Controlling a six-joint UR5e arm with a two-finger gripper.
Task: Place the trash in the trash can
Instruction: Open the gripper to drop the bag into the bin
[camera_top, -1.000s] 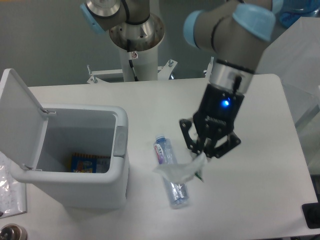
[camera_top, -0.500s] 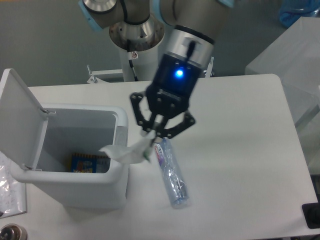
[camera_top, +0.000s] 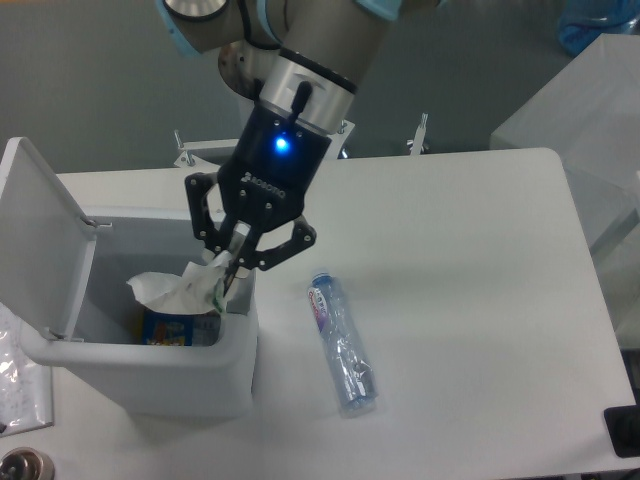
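My gripper (camera_top: 232, 262) is shut on the crumpled white plastic wrapper (camera_top: 178, 291) with a green strip and holds it over the open mouth of the light-grey trash can (camera_top: 150, 375), near its right rim. The bin's lid (camera_top: 38, 240) stands open at the left. The crushed clear bottle (camera_top: 341, 341) with a blue cap and red-blue label lies flat on the white table to the right of the bin, apart from the gripper.
A blue and yellow packet (camera_top: 178, 327) lies at the bottom of the bin. The arm's base (camera_top: 272, 75) stands at the table's back edge. A grey box (camera_top: 580, 120) sits past the table's right side. Clutter (camera_top: 18, 400) lies at the lower left.
The gripper has carried the wrapper leftward, from right of the bottle, across it, to above the bin's opening. The bottle has not moved.
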